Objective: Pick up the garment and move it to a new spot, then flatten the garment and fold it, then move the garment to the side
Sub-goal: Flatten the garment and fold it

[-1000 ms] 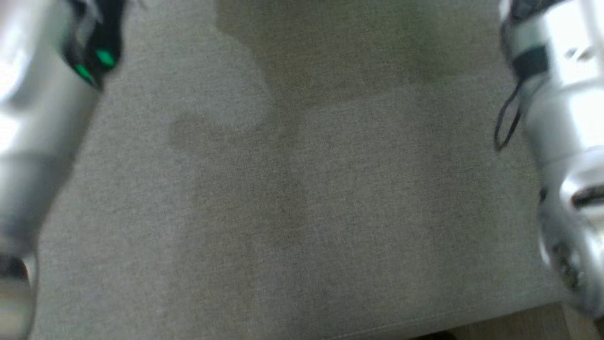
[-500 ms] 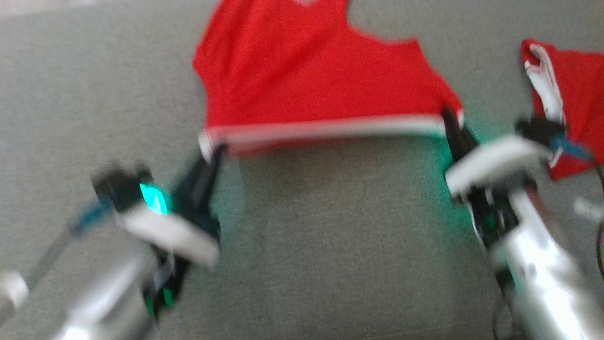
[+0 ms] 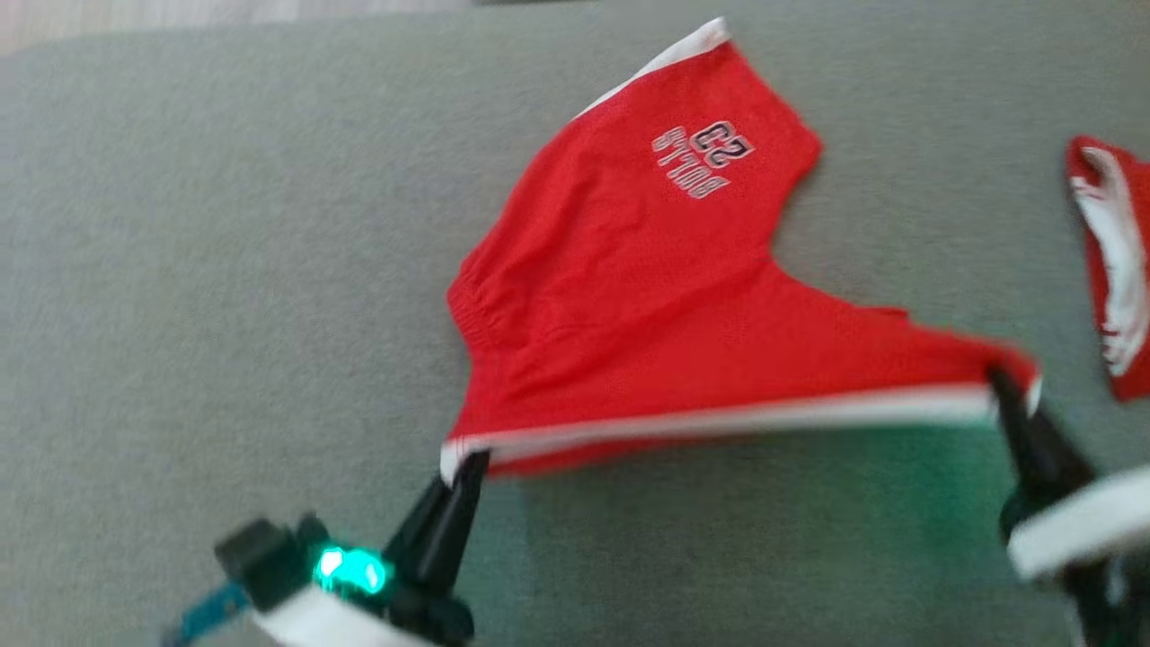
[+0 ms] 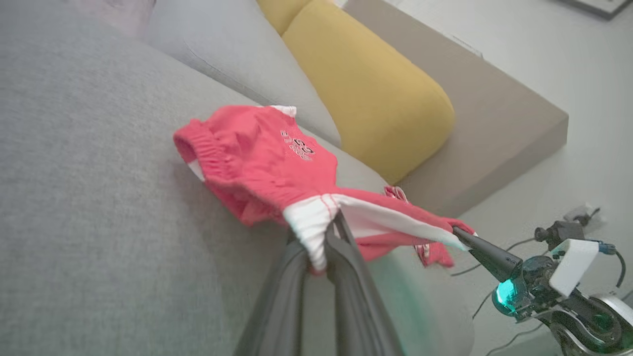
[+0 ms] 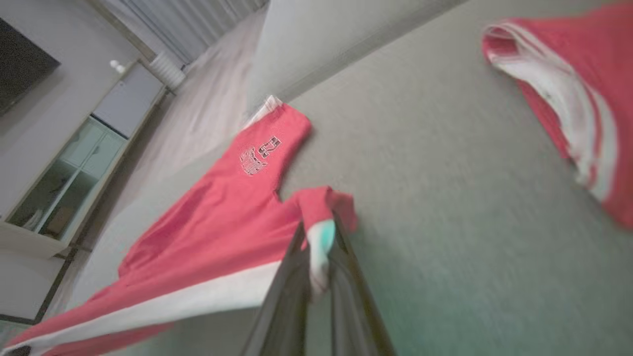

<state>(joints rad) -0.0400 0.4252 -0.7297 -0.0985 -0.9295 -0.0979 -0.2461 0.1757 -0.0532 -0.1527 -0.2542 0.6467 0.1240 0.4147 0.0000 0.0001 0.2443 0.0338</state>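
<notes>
Grey sofa seat (image 3: 180,270) carries red shorts (image 3: 647,296): printed leg lies flat, white-trimmed edge is raised and stretched taut. One end of that edge is clamped in the left gripper (image 3: 467,463), the other end in the right gripper (image 3: 1002,382). Well apart, at right: second red garment (image 3: 1110,270).

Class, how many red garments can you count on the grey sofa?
2. Red shorts across the sofa's middle; a second red garment at the head view's right edge, partly cut off.
</notes>
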